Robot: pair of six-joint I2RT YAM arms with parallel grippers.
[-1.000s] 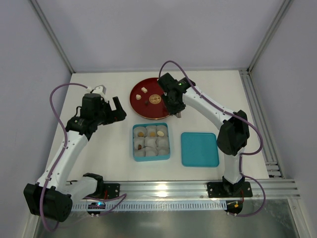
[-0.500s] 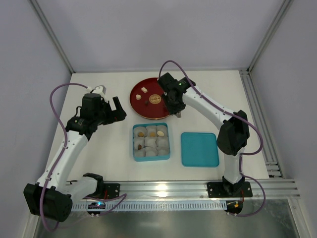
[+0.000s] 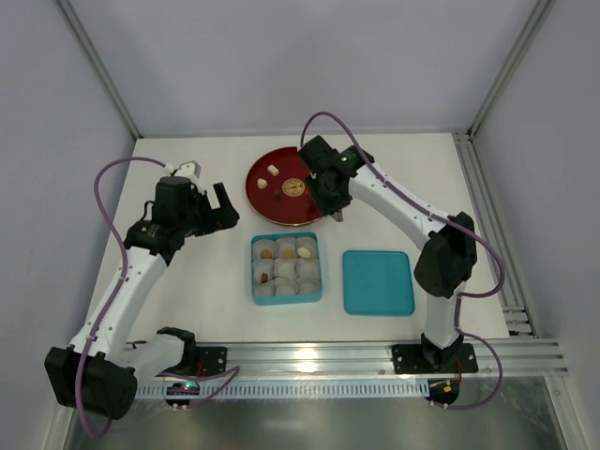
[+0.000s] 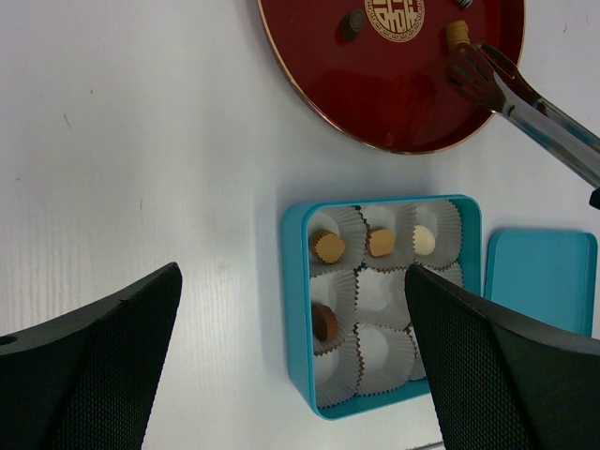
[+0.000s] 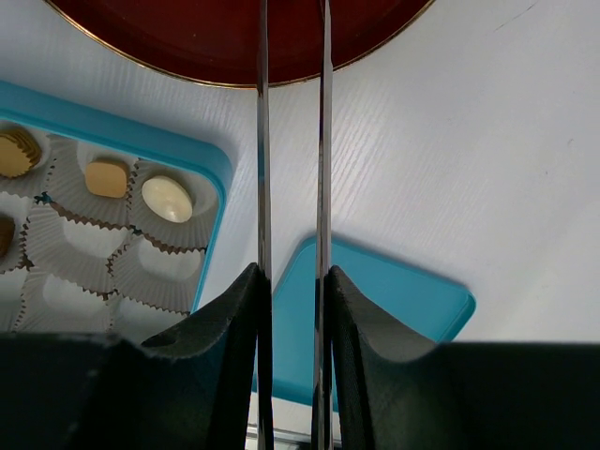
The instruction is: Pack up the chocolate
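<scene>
We see the chocolate (image 4: 457, 33) on the red plate (image 4: 394, 103) and in the blue box (image 4: 296, 309) (bits too tiny to tell which way they point). The right claw (image 5: 291, 278) reaches over the plate's edge, squeezed on tongs (image 4: 525, 98) that point at a tan bit. The left claw (image 3: 214, 202) hangs wide apart, left of the plate.

Glossy red lacquered plate (image 4: 394, 103); shiny metal tongs (image 4: 539, 114); crinkled matt paper cups (image 4: 382, 292); smooth turquoise plastic box (image 4: 298, 319); faintly grained white table (image 4: 141, 141).

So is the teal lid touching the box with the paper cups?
Apart. The top view shows a strip of bare table between the lid and the box.
</scene>
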